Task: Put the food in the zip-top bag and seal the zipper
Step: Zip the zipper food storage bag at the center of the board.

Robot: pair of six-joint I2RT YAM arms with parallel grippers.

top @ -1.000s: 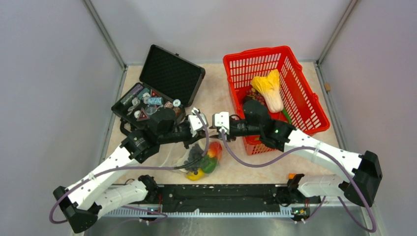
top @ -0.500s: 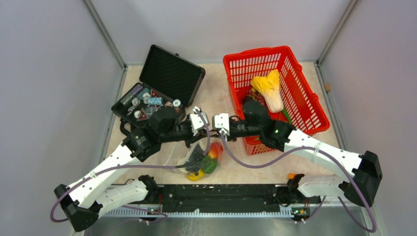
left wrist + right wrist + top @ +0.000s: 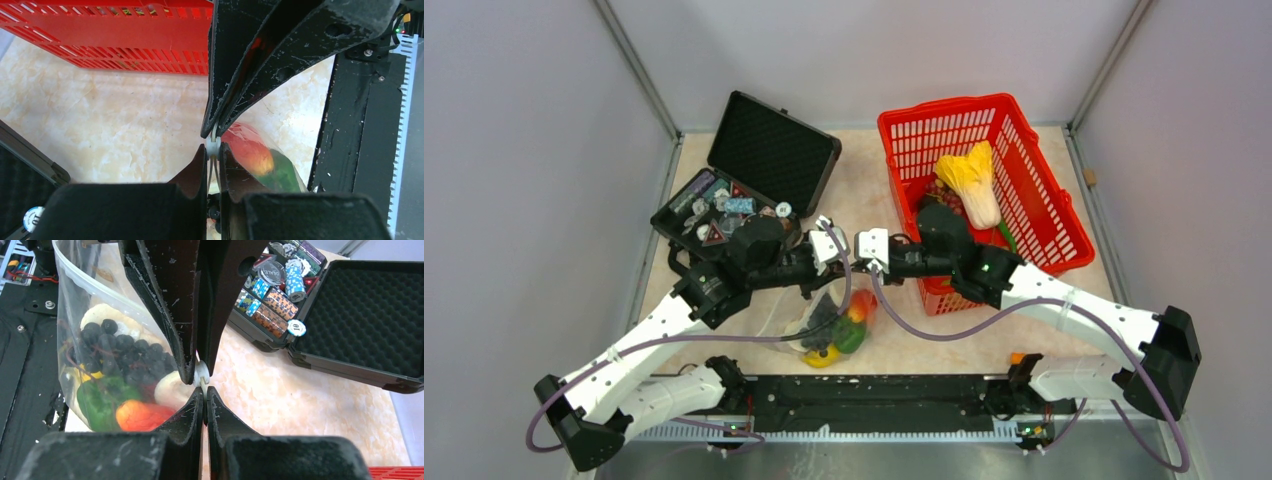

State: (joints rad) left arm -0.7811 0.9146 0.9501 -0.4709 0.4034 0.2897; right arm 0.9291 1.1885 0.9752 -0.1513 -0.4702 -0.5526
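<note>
Clear, crinkly plastic is hanging over the middle of the bench's near half. This is the one zip-top bag (image 3: pixel 829 325), and whether its bottom is touching the bench I cannot tell. It is bulging with food. Through its wall are showing one bunch of dark grapes (image 3: pixel 120 352), one green pepper (image 3: pixel 95 405), one orange-red fruit (image 3: pixel 140 415), some whitish pieces (image 3: pixel 172 385) and a yellow piece (image 3: pixel 85 375) half hidden behind the grapes.

Along the bag's top edge the zipper (image 3: pixel 213 146) is running as a narrow whitish strip. Two grippers are meeting on it, tip to tip. The left gripper (image 3: pixel 214 150) is pinching the strip between fingers drawn almost together. The right gripper (image 3: pixel 204 391) is clamping it from the opposite side, with its jaws fully closed on the strip. In the overhead view they are facing each other just above the bag.

Farther back, one red mesh basket (image 3: pixel 1024 150) is sitting toward the far right corner of the bench. One pale cabbage (image 3: pixel 974 185) is lying in it, with a reddish piece beside it that is too hidden to name. Toward the far left corner, one black case (image 3: pixel 774 150) is standing open, with its tray holding small chips (image 3: pixel 724 205).
</note>
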